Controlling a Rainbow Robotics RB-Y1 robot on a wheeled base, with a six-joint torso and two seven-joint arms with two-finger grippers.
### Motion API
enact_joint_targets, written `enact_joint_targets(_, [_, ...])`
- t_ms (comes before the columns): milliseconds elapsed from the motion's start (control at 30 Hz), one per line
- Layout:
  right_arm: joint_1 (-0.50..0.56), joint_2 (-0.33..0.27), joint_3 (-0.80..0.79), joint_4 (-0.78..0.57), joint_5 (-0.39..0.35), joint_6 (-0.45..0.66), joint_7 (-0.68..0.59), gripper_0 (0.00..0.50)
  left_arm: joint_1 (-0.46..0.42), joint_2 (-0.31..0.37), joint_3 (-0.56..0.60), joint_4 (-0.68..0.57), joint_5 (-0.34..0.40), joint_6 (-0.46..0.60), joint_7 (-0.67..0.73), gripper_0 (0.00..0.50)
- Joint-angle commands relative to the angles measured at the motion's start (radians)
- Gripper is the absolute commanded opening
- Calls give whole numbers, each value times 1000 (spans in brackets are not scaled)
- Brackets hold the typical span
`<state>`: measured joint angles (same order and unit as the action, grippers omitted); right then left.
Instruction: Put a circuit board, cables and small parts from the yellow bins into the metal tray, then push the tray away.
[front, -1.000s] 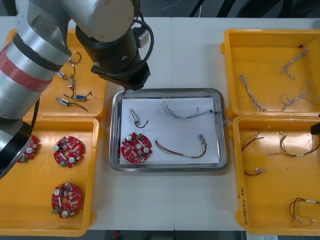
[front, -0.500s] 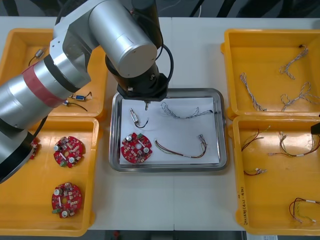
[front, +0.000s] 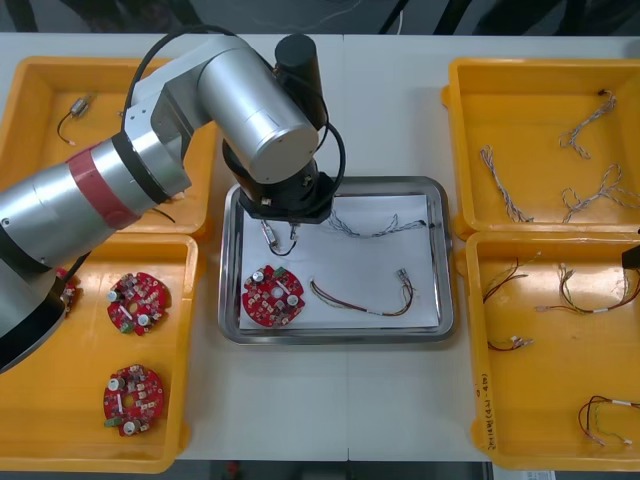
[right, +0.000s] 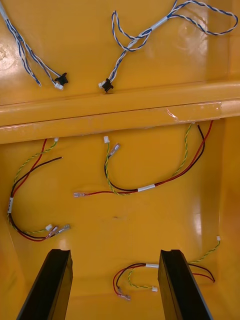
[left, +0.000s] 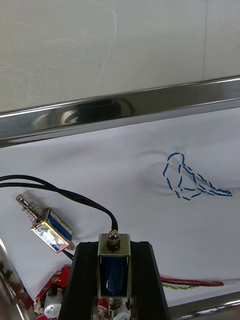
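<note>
My left gripper (front: 284, 236) hangs low over the far-left part of the metal tray (front: 336, 185). In the left wrist view this gripper (left: 114, 248) is shut on a small metal part (left: 114, 272) with a blue body. A second small metal part (left: 48, 231) with a black cable lies on the white liner just beyond the fingers. The tray also holds a round red circuit board (front: 272, 297), a red and yellow cable (front: 365, 298) and a twisted blue and white cable (front: 378, 226). My right gripper (right: 114, 287) is open above the red and yellow cables (right: 145, 187) in its bin.
Yellow bins flank the tray. The left rear bin (front: 40, 140) holds a small metal part (front: 76, 108), and the left front bin has circuit boards (front: 134, 302). The right rear bin (front: 545, 70) holds blue and white cables (front: 505, 195). The right arm's tip (front: 632, 258) shows at the right edge.
The left arm moved a little to the right and came down over the far-left part of the tray. The right arm has stayed still.
</note>
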<state>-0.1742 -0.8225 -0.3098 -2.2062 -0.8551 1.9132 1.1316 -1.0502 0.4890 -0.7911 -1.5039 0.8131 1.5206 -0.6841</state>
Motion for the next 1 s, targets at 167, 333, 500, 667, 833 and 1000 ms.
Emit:
enact_joint_targets(167, [5,6,11,-29,10,7,19,500,9,-3,-65,21,-3,-48,-37,0])
enact_joint_targets(333, [5,8,11,-29,13,7,19,500,26,0,-65,22,-5,-50,-34,0])
enact_joint_targets(500, [5,8,9,-29,13,7,19,500,30,3,-77,22,-17,-51,-34,0])
enact_joint_targets(667, [5,8,11,-29,11,7,19,500,35,3,-80,22,-31,-62,-34,0])
enact_joint_targets(833, [5,8,11,-29,11,7,19,500,35,5,-80,22,-32,-62,-32,17])
enact_joint_targets(1000, [5,8,11,-29,8,7,19,500,35,8,-80,22,-35,-68,-28,392])
